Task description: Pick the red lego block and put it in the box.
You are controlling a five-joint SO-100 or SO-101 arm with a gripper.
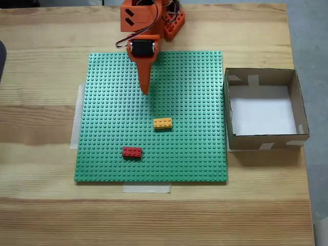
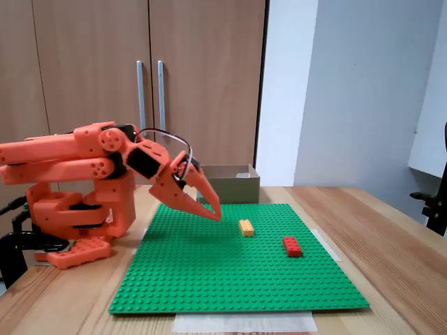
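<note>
Hovering above the upper part of the green studded plastic baseplate (image 1: 154,115), the orange two-finger gripper (image 1: 145,90) points down and forward with its jaws pressed together and nothing between them; the side-on fixed view shows its tip (image 2: 215,213) clear of the studs. The small red rectangular lego block (image 1: 132,152) lies flat near the plate's lower left in the fixed view from above, well apart from the gripper. A yellow-orange brick of like size (image 1: 162,123) lies between the two, a little to the right. The shallow brown cardboard box (image 1: 303,116) with a white bottom sits on the wooden table (image 1: 41,102) just beside the plate's right edge and looks empty. I judge the reach has barely begun: the next move calls for spreading the jaws, passing beyond the yellow-orange brick, and descending squarely over the red one.
</note>
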